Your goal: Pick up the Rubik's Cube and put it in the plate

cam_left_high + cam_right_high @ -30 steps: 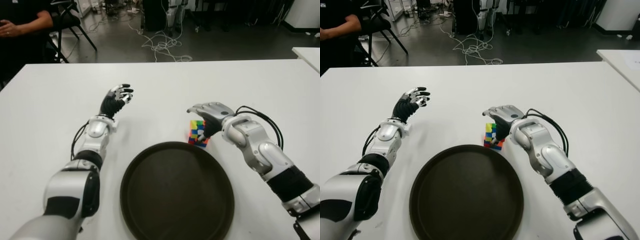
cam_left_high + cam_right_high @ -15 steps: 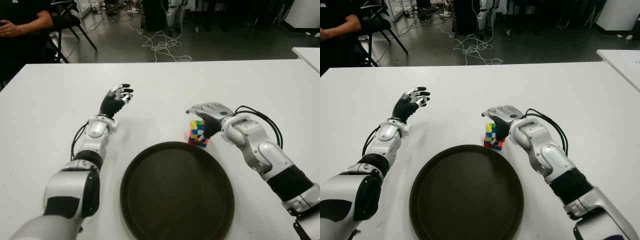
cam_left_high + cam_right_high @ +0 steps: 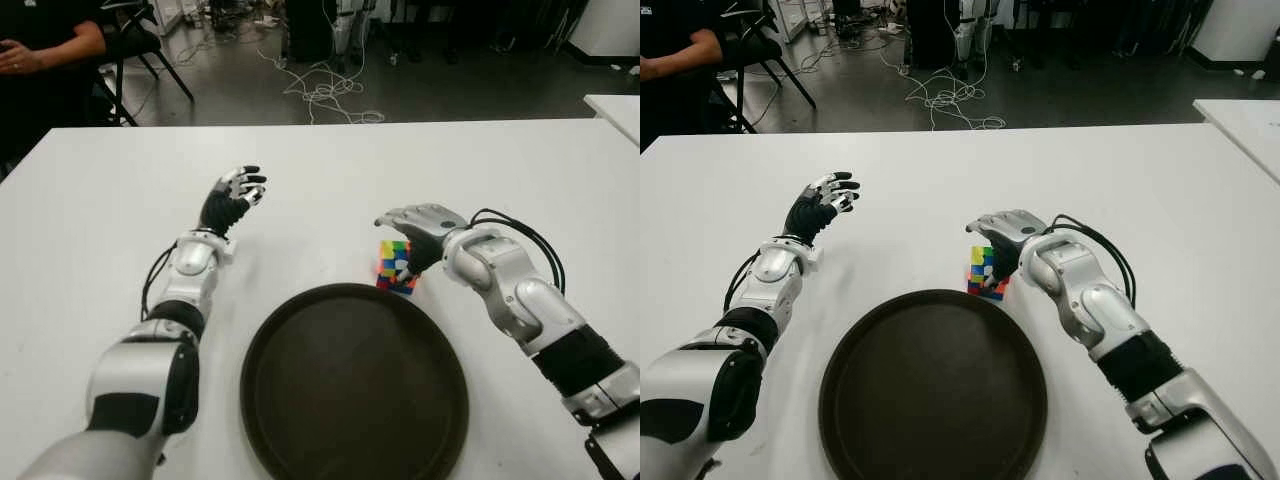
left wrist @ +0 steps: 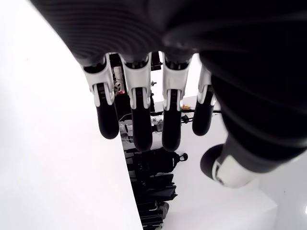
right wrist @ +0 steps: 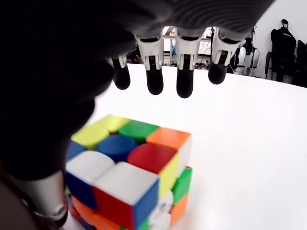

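White table fills the view, dark round plate at its near edge. Right hand arches palm-down over the cube, which sits on the table just beyond the plate's rim, fingers extended above it, thumb beside it. Left hand is raised, off to the plate's left, fingers loosely spread, holding nothing.
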